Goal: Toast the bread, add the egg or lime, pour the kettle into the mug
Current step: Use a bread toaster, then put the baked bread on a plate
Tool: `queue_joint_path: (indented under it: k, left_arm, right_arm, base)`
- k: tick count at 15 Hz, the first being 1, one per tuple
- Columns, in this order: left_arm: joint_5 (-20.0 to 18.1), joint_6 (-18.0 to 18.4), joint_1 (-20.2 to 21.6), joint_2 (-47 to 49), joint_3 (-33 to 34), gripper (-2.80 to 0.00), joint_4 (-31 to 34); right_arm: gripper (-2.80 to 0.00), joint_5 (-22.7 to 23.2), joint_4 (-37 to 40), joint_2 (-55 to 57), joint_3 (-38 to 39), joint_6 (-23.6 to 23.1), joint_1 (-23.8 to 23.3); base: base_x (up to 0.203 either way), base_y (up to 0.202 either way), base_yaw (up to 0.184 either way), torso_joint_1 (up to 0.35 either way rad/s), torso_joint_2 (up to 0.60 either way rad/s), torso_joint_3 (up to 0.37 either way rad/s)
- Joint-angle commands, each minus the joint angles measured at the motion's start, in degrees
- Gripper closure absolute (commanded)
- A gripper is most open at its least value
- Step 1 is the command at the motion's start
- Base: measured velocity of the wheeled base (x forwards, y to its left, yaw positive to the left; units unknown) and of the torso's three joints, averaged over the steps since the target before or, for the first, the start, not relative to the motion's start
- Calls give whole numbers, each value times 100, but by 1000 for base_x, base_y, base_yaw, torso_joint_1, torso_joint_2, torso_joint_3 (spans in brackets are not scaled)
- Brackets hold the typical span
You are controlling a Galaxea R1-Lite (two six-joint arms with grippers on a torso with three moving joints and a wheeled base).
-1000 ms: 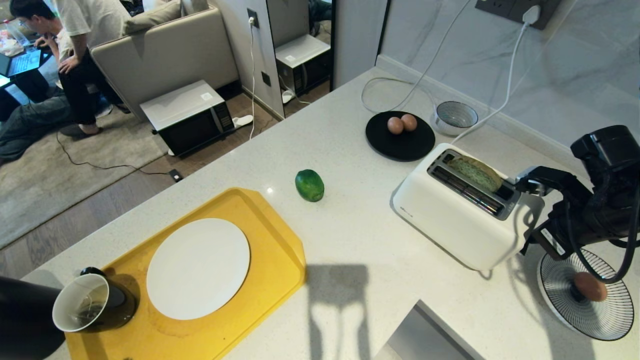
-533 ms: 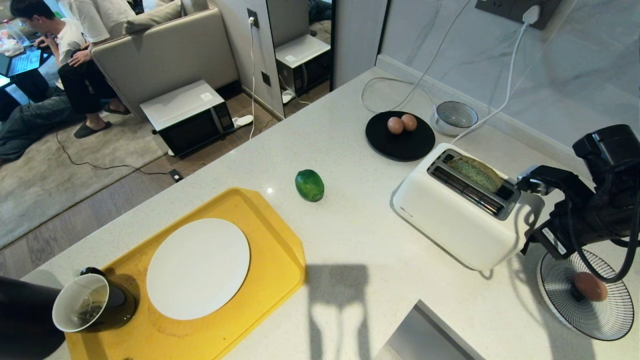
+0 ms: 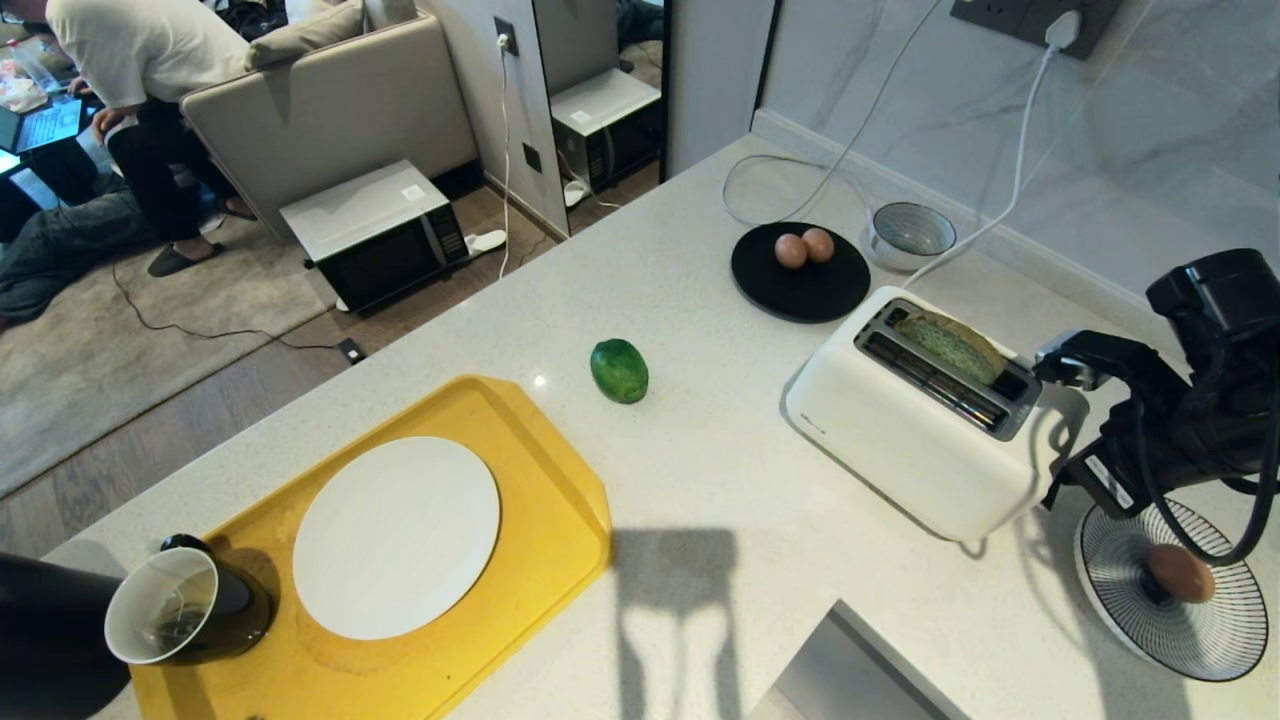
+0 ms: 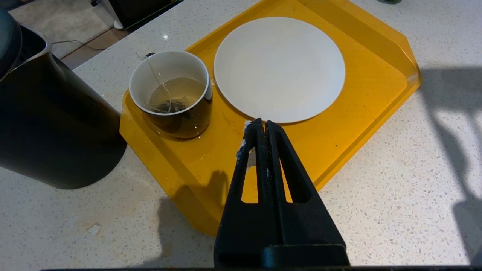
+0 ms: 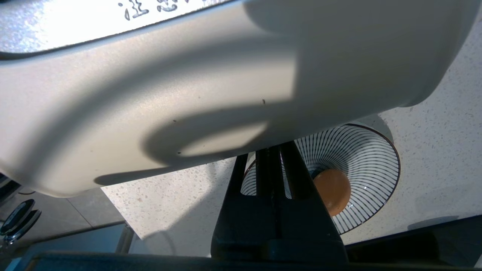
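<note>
There, your white counter carried the yellow tray with the white plate and mug, the black kettle just beside it. The bread sat in the white toaster. Your right gripper pressed against the toaster's end, fingers together, empty; your left gripper hung pinched together over the tray. The lime lay alone; one egg sat in the striped bowl.
</note>
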Motion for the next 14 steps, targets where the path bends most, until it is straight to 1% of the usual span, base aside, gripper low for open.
queue_joint_path:
  k: [1, 5, 6, 11, 14]
  left_arm:
    - [0, 3, 1, 9, 1, 0, -2]
    - [0, 3, 1, 5, 1, 0, -2]
    - [0, 3, 1, 9, 1, 0, -2]
    - [0, 3, 1, 9, 1, 0, -2]
    - [0, 3, 1, 9, 1, 0, -2]
  right_arm:
    - [0, 0, 16, -26, -1, -14, -10]
    - [0, 0, 70, -311, 25, -11, -66]
    - [0, 12, 154, -422, 20, -13, -143]
    - [0, 50, 574, -1077, -358, 5, -362]
    - [0, 40, 661, -1632, -429, 24, -394]
  base:
    - [0, 0, 0, 0, 0, 0]
    - [0, 0, 0, 0, 0, 0]
    - [0, 0, 0, 0, 0, 0]
    - [0, 0, 0, 0, 0, 0]
    - [0, 0, 0, 0, 0, 0]
